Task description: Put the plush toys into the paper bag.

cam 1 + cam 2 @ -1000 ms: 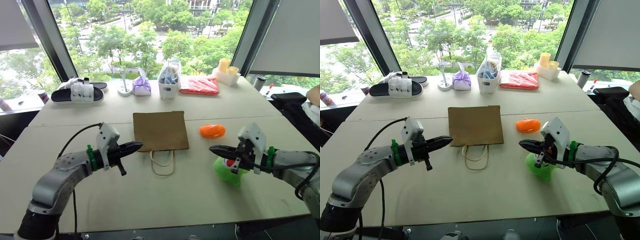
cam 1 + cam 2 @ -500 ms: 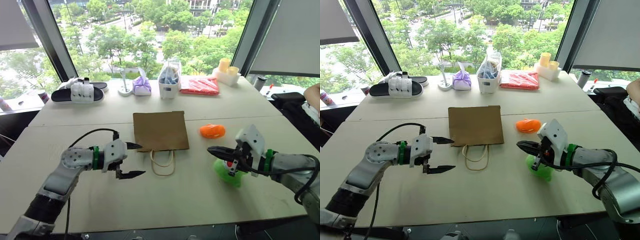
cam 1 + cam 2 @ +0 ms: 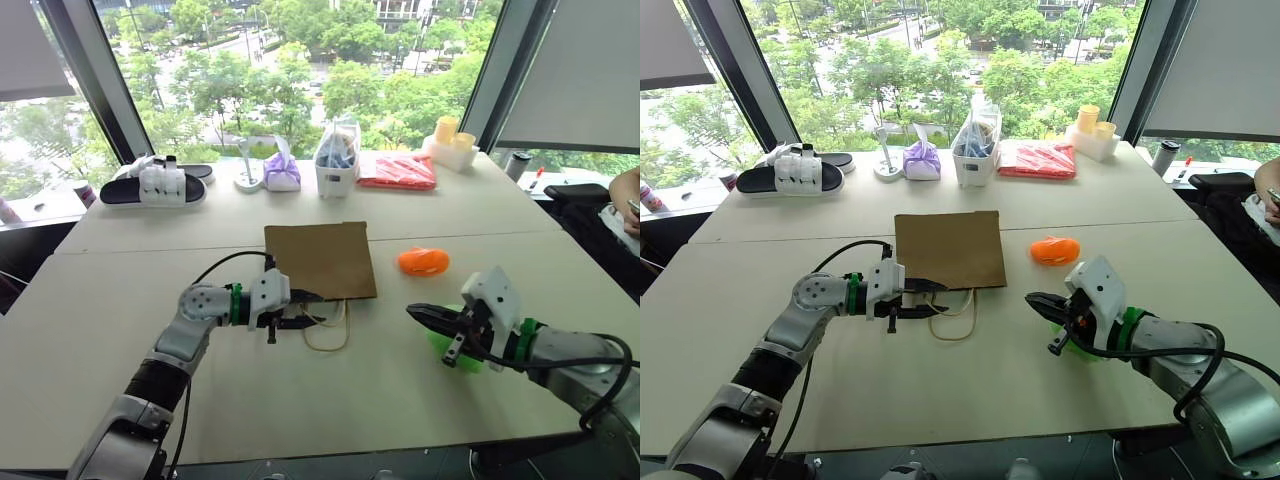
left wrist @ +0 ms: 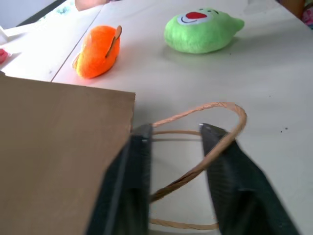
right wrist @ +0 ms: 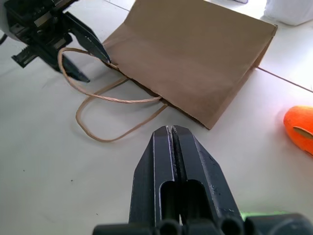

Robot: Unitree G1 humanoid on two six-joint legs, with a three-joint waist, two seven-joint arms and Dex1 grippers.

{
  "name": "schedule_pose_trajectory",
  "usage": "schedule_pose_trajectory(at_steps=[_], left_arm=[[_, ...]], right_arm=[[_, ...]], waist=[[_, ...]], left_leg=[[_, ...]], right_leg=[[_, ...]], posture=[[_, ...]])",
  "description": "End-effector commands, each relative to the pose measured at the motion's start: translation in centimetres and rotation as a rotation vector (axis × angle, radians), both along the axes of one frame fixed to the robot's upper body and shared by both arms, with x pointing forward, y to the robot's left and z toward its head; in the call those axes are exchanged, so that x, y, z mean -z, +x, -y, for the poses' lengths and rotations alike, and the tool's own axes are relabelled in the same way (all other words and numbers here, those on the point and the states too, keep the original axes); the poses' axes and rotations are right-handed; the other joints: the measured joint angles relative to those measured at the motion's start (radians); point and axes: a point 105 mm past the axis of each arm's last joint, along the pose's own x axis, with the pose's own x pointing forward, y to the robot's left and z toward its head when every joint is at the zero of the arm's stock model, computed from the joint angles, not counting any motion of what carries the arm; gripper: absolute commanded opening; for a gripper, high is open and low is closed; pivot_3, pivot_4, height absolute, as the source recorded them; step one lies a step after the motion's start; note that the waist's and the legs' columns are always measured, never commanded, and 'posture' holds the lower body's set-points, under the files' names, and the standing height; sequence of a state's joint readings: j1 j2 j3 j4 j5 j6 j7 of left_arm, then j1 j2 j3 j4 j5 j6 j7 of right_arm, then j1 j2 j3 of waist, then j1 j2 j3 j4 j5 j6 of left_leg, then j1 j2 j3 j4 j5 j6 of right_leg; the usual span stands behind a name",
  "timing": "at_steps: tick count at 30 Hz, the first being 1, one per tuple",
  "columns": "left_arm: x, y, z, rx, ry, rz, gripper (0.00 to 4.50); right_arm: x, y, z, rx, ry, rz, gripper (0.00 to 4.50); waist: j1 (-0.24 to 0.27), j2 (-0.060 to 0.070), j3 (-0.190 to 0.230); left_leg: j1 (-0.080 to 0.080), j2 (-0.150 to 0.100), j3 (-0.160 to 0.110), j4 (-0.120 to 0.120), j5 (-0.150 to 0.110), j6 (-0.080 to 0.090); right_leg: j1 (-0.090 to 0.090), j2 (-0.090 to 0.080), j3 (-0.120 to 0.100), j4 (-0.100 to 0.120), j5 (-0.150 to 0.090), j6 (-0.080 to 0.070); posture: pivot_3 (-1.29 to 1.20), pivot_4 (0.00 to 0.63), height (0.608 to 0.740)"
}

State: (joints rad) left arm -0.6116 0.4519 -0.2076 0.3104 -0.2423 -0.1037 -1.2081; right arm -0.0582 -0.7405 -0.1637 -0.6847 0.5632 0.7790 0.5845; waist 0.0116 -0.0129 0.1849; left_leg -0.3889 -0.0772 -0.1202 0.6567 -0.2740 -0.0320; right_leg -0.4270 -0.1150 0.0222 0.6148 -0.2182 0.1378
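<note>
Your left pincer [image 3: 305, 310] has swung in from the open table over the last second to the mouth of the paper bag [image 3: 320, 260], and its fingers, spread wide half a second back, have come most of the way in. They now stand a little apart, one on each side of the upper loop handle [image 4: 215, 142], right at the bag's corner; I cannot tell whether they actually pinch the cord. That reads as the start of lifting the bag open, so no toy goes in yet.

Your right pincer [image 3: 1038, 300] is pressed together with nothing in it, and has drifted a little toward the middle, hovering above the green toy [image 4: 201, 30], which lies on the table beneath that arm. The orange toy [image 3: 423, 262] lies just beside the bag's right edge, apart from it.

The bag lies flat, mouth toward you, handles trailing on the table [image 3: 300, 400]. In front of the mouth the table is bare, giving room to lift. Behind the bag, a purple pouch [image 3: 283, 172] and a clear bag [image 3: 338, 160] stand close together by the window.
</note>
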Motion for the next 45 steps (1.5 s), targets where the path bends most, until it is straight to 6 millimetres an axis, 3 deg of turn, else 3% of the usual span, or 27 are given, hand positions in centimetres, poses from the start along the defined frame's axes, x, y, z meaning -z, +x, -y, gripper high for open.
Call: schedule_pose_trajectory(at_steps=[1, 4, 7, 13, 18, 20, 28, 30, 35, 37, 39, 42, 43, 45], left_arm=[[-4.2, 0.5, 0.3, -0.011, -0.142, -0.030, 0.04], [-7.1, 1.2, 0.4, -0.042, -0.265, -0.111, 0.04], [-8.7, 1.3, 0.4, -0.051, -0.323, -0.158, 0.04], [-9.9, 0.4, 0.6, -0.043, -0.351, -0.220, 0.04], [-11.6, -0.1, 0.7, -0.052, -0.420, -0.254, 0.04], [-12.4, 0.0, 0.6, -0.065, -0.454, -0.252, 0.04], [-22.4, 1.8, -2.5, -0.154, -0.762, -0.140, 0.04], [-23.6, 1.9, -2.9, -0.156, -0.801, -0.132, 0.04], [-23.3, 1.4, -2.5, -0.135, -0.802, -0.157, 0.04], [-18.8, 0.9, -0.7, -0.137, -0.694, -0.207, 0.04], [-16.9, 0.4, 0.0, -0.134, -0.653, -0.226, 0.04], [-11.7, 0.1, 1.1, -0.167, -0.586, -0.275, 0.04], [-10.6, 0.0, 1.3, -0.170, -0.575, -0.287, 0.04], [-10.2, -0.2, 1.5, -0.168, -0.584, -0.292, 0.00]], right_arm=[[1.0, 0.4, -1.1, 0.043, 0.000, 0.029, 0.00], [2.7, 2.0, -2.7, 0.113, 0.036, 0.028, 0.00], [3.6, 3.7, -5.0, 0.142, 0.094, 0.027, 0.00], [5.4, 8.8, -9.0, 0.267, 0.157, 0.037, 0.00], [7.2, 12.3, -10.6, 0.372, 0.094, 0.053, 0.00], [7.8, 12.8, -10.6, 0.396, 0.091, 0.034, 0.00], [8.9, 12.9, -10.1, 0.377, 0.059, -0.009, 0.00], [9.0, 12.8, -10.0, 0.370, 0.056, -0.013, 0.00], [8.9, 12.6, -9.6, 0.367, 0.051, -0.006, 0.00], [6.8, 12.4, -8.9, 0.352, 0.099, 0.024, 0.00], [5.9, 12.1, -8.7, 0.343, 0.116, 0.035, 0.00], [-0.3, 9.2, -6.1, 0.290, 0.129, 0.167, 0.00], [-1.5, 8.0, -5.4, 0.279, 0.121, 0.182, 0.00], [-2.3, 6.1, -3.7, 0.290, 0.098, 0.165, 0.57]], waist=[[-0.001, 0.000, 0.000], [-0.003, 0.000, 0.000], [-0.012, 0.000, 0.000], [-0.031, 0.000, 0.000], [-0.030, 0.000, 0.000], [-0.030, 0.000, 0.000], [-0.032, 0.001, -0.001], [-0.033, 0.001, -0.001], [-0.033, 0.000, -0.001], [-0.033, 0.003, -0.002], [-0.032, 0.004, -0.003], [-0.026, 0.004, -0.002], [-0.025, 0.004, -0.002], [-0.024, 0.004, -0.002]], left_leg=[[0.000, 0.000, 0.000, 0.000, 0.000, 0.000], [0.000, 0.000, 0.000, 0.002, 0.000, 0.000], [0.000, 0.000, -0.001, 0.003, 0.000, 0.000], [0.001, 0.000, -0.001, 0.001, 0.001, -0.001], [0.001, 0.000, -0.001, 0.000, 0.004, -0.006], [0.001, 0.000, -0.001, 0.000, 0.004, -0.007], [0.002, -0.001, -0.005, -0.001, 0.004, -0.008], [0.002, -0.001, -0.006, -0.001, 0.005, -0.008], [0.002, -0.001, -0.006, -0.003, 0.005, -0.010], [0.002, -0.002, -0.006, -0.004, 0.006, -0.010], [0.005, -0.002, -0.006, -0.007, 0.005, -0.010], [-0.001, -0.002, -0.007, -0.006, 0.006, -0.011], [-0.002, -0.002, -0.007, -0.006, 0.006, -0.011], [-0.003, -0.003, -0.007, -0.006, 0.006, -0.011]], right_leg=[[0.000, 0.000, 0.000, 0.000, 0.000, 0.000], [0.000, 0.000, 0.000, 0.001, 0.000, 0.000], [0.000, 0.001, 0.000, 0.003, 0.000, 0.000], [-0.002, 0.002, 0.001, 0.006, 0.000, 0.000], [-0.003, 0.002, 0.001, 0.006, 0.000, 0.000], [-0.003, 0.002, 0.001, 0.006, 0.000, 0.000], [-0.002, 0.002, 0.001, 0.006, 0.000, 0.000], [-0.003, 0.002, 0.001, 0.006, 0.000, 0.000], [-0.003, 0.002, 0.001, 0.006, 0.000, 0.000], [-0.003, 0.002, 0.001, 0.006, 0.000, 0.000], [-0.002, 0.001, 0.002, 0.006, 0.000, 0.000], [-0.006, 0.001, 0.001, 0.005, 0.000, 0.000], [-0.008, 0.000, 0.002, 0.006, 0.000, 0.000], [-0.009, 0.000, 0.001, 0.006, 0.000, 0.000]], posture=[[0.00, 0.150, 0.740], [0.00, 0.150, 0.740], [0.00, 0.150, 0.740], [0.00, 0.150, 0.740], [0.00, 0.150, 0.740], [0.00, 0.150, 0.740], [0.00, 0.150, 0.740], [0.00, 0.150, 0.740], [0.00, 0.150, 0.740], [0.00, 0.150, 0.740], [0.00, 0.150, 0.740], [0.00, 0.150, 0.740], [0.00, 0.150, 0.740], [0.00, 0.150, 0.740]])
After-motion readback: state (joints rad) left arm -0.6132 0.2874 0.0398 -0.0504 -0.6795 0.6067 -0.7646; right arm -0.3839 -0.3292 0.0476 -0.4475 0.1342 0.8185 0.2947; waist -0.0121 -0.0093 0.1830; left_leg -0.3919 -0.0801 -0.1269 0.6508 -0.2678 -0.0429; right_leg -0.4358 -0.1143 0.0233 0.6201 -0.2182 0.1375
